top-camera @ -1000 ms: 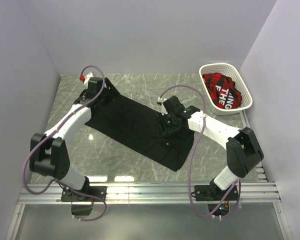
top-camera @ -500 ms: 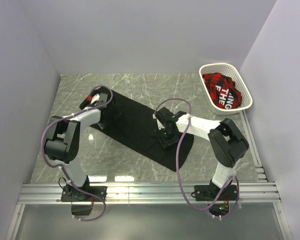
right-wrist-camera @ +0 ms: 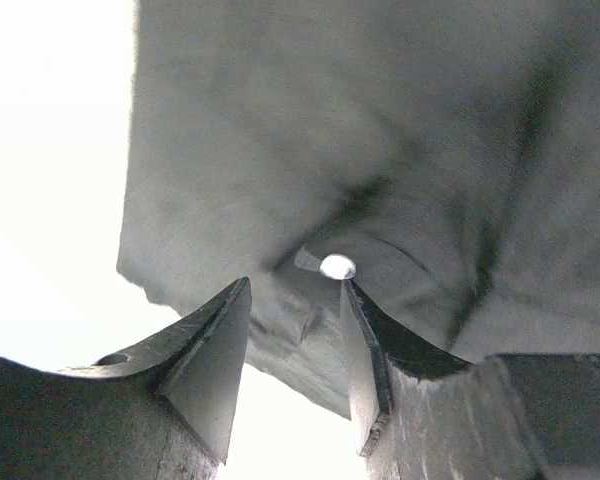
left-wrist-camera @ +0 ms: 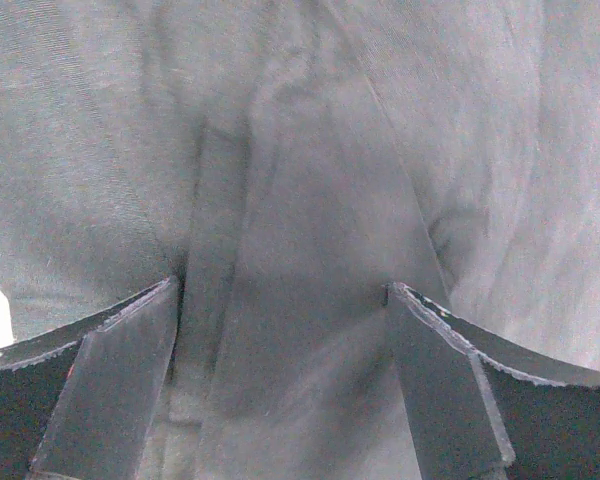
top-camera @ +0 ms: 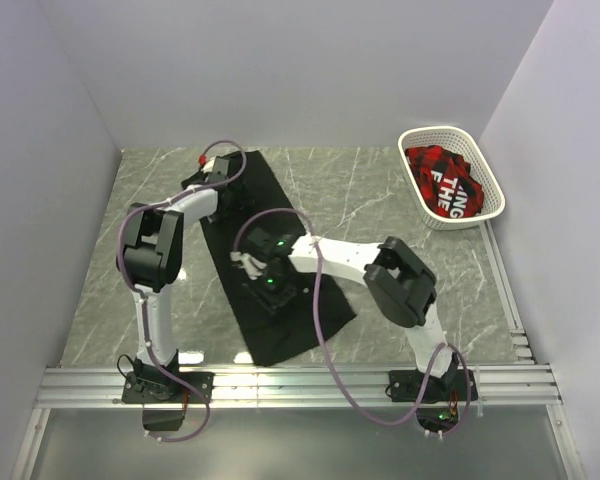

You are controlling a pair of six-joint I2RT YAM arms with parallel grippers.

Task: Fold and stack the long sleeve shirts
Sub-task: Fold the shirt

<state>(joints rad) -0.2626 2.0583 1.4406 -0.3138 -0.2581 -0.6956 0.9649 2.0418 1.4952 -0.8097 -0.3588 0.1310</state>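
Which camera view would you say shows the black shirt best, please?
The top external view: it shows almost the whole black shirt spread on the marble table. The left wrist view shows only creased fabric close up; the right wrist view shows one puckered edge and a white button.

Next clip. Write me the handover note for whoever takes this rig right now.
Left pincer: open, over the far end of the black shirt.
Right pincer: part open, at the cloth by a white button, mid-shirt.
Shirt: long strip on the table, fold unfinished.
Red plaid garment sits in the white basket.
Done: nothing stacked. Left: finish folding, then stack.
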